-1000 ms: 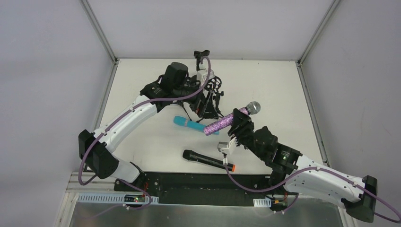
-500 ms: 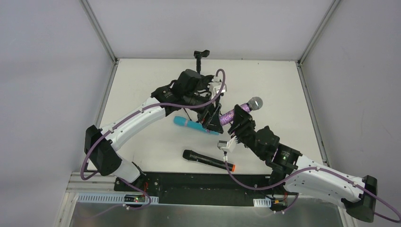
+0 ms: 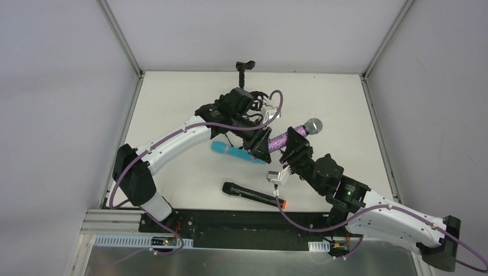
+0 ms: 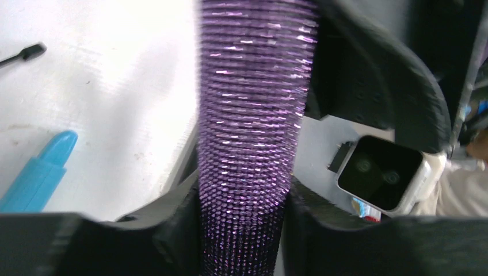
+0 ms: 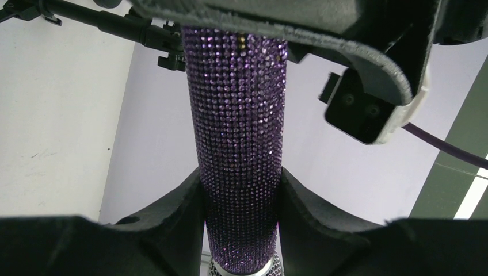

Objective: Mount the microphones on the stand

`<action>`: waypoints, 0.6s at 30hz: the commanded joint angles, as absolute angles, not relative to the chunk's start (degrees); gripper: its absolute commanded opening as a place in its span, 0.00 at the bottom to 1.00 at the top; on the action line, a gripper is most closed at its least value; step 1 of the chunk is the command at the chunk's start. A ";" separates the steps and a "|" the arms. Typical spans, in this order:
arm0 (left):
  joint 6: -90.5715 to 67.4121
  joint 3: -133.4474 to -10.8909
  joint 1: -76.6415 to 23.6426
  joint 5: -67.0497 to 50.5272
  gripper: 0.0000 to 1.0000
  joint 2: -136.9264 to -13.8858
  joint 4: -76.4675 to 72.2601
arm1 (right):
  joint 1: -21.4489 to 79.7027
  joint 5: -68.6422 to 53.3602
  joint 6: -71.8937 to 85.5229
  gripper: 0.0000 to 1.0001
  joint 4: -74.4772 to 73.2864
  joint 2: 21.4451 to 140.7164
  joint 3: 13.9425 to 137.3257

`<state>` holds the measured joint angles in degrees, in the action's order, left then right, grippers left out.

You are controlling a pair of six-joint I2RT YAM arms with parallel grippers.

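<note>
The glittery purple microphone (image 3: 283,138) hangs tilted above the table, its silver mesh head (image 3: 313,125) up and to the right. My right gripper (image 3: 294,144) is shut on its body just below the head (image 5: 240,201). My left gripper (image 3: 262,145) is shut on the tail end, with both pads pressed to the purple body (image 4: 244,213). The turquoise microphone (image 3: 230,152) lies on the table just left of the grip. The black microphone (image 3: 250,194) with an orange end ring lies nearer the bases. The black stand (image 3: 246,66) rises at the back, partly hidden by the left arm.
The white table (image 3: 345,103) is framed by metal posts and grey walls on three sides. In the right wrist view the stand's black rod (image 5: 115,26) crosses the top left. The two arms meet over the table's middle, their purple cables looping nearby.
My left arm swung from the stand toward the purple microphone's tail and its jaws closed on it. My right arm shifted the microphone slightly right and up.
</note>
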<state>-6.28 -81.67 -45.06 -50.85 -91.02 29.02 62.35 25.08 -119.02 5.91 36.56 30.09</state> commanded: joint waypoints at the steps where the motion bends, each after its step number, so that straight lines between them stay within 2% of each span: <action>1: -4.23 -84.69 -45.43 -52.54 0.30 -91.19 30.12 | 62.52 26.25 -127.12 0.00 9.41 35.15 32.25; 4: -4.07 -84.81 -45.52 -52.55 0.04 -91.28 30.23 | 62.53 26.56 -126.79 0.00 9.49 35.64 32.15; 5: -3.98 -84.81 -45.53 -52.51 0.00 -91.19 30.23 | 62.57 26.70 -126.56 0.00 9.62 35.89 32.09; 7: -3.80 -84.73 -45.48 -52.44 0.00 -91.01 30.23 | 62.57 26.74 -125.78 0.06 9.74 36.34 32.06; 15: -2.97 -84.46 -45.48 -46.64 0.00 -89.87 30.23 | 62.56 24.30 -118.16 0.68 9.39 37.93 32.40; 18: -2.90 -84.46 -45.56 -43.03 0.00 -89.53 30.23 | 62.65 21.50 -112.36 0.81 6.23 37.95 32.90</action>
<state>-4.45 -82.48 -45.41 -47.70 -91.20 30.96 62.35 24.51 -117.80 6.59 38.11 30.22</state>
